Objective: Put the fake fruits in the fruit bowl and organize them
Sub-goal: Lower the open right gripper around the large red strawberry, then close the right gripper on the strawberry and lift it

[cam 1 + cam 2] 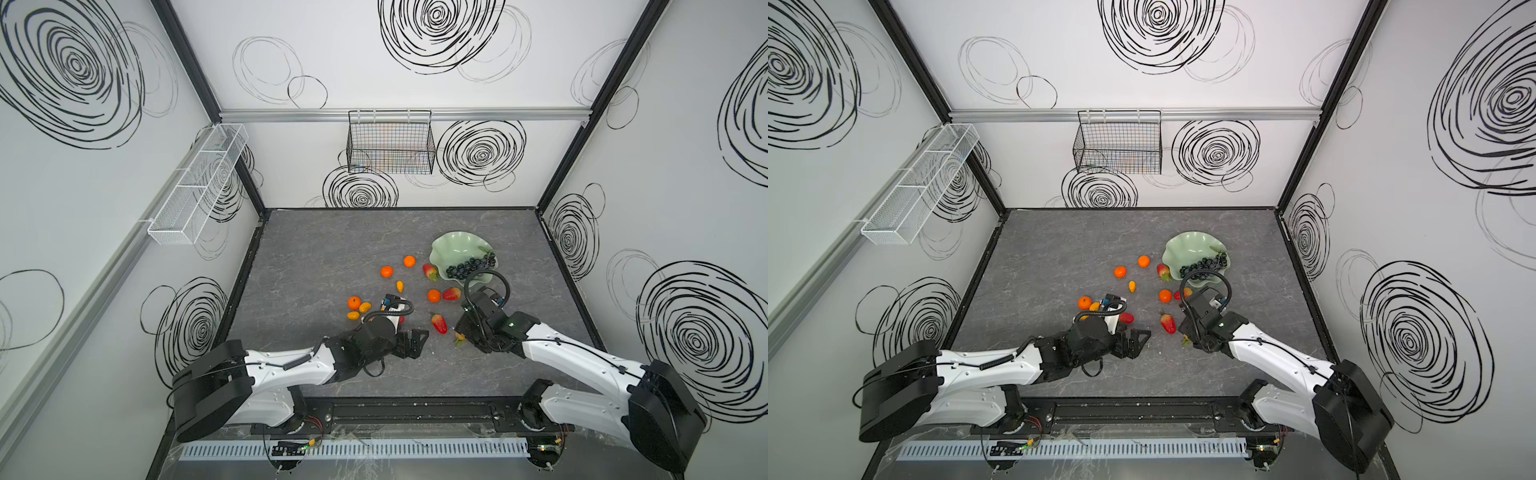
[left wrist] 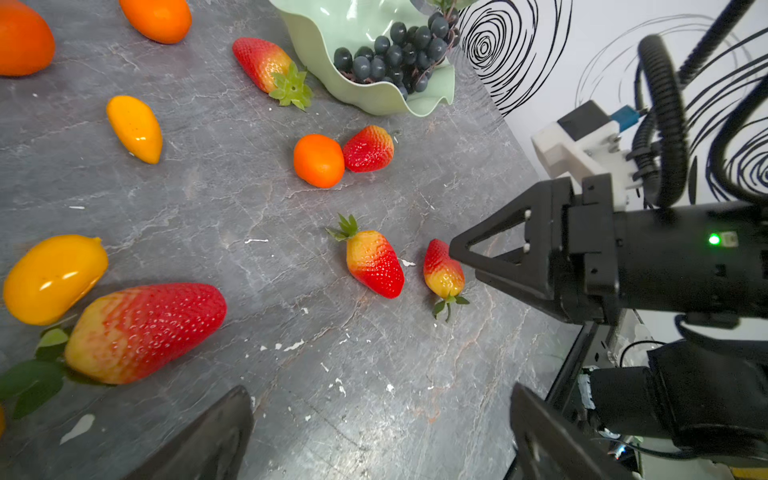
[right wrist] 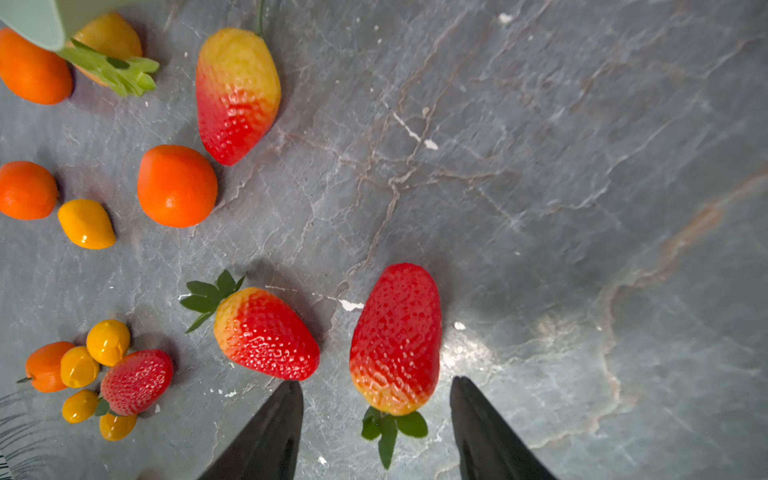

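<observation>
The pale green fruit bowl [image 1: 453, 247] stands at the right rear of the table, and the dark grape bunch [image 1: 471, 266] lies in it. Strawberries [image 1: 439, 323], tangerines [image 1: 387, 272] and kumquats [image 1: 400, 286] are scattered on the grey tabletop to the bowl's left and front. My right gripper [image 3: 376, 380] is open and low over the table. Its fingers stand on either side of the leafy end of a strawberry [image 3: 395, 332] without touching it. Left of that, my left gripper [image 2: 380, 388] is wide open over bare table, with a strawberry [image 2: 145, 328] and a kumquat [image 2: 54, 278] close by.
A black wire basket [image 1: 390, 143] hangs on the back wall. On the left wall there is a white mesh tray [image 1: 199, 183]. Another strawberry [image 3: 266, 332] lies right next to the one between my right fingers. The table's front rail [image 1: 415, 411] runs between the bases of both arms.
</observation>
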`<state>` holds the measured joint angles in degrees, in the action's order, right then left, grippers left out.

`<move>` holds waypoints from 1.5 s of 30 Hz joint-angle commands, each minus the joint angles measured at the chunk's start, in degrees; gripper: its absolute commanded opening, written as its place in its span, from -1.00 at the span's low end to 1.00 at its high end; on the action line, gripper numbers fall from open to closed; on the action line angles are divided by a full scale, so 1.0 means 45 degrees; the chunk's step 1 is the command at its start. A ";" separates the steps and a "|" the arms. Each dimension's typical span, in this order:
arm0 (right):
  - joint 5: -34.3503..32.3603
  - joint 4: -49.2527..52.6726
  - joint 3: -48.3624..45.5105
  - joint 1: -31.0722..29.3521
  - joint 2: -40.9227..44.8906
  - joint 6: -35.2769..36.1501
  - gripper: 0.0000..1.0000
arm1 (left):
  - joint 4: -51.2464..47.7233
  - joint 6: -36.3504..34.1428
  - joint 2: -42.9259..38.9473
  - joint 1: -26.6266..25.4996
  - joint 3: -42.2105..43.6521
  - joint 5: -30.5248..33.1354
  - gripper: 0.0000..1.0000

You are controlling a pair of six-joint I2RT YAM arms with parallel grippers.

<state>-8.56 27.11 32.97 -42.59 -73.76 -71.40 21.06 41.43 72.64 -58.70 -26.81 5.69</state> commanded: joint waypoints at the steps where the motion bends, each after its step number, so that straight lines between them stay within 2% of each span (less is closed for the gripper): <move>1: 0.0000 -0.0188 -0.0161 -0.0318 -0.0148 -0.0545 0.25 | 0.0606 0.0110 0.0040 0.0099 -0.0137 -0.0098 0.99; 5: 0.0041 -0.0219 -0.0468 -0.0598 0.0062 -0.0732 0.29 | 0.0663 0.0130 0.0091 0.0109 -0.0097 -0.0143 0.99; 10: 0.0130 -0.0393 -0.0568 -0.0731 -0.0185 -0.0707 0.25 | 0.0764 0.0129 0.0200 0.0114 -0.0098 -0.0278 0.99; 25: 0.0622 -0.1215 -0.0335 -0.0848 -0.1405 -0.0306 -0.12 | 0.0785 0.0149 0.0433 0.0114 -0.0195 -0.0596 0.99; 45: 0.0597 -0.1280 -0.0489 -0.0936 -0.1564 0.0021 -0.58 | 0.0760 0.0189 0.0341 0.0114 -0.0200 -0.0503 0.99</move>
<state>-5.06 22.72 30.41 -46.39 -80.38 -71.44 21.61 41.65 74.26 -58.70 -26.81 3.03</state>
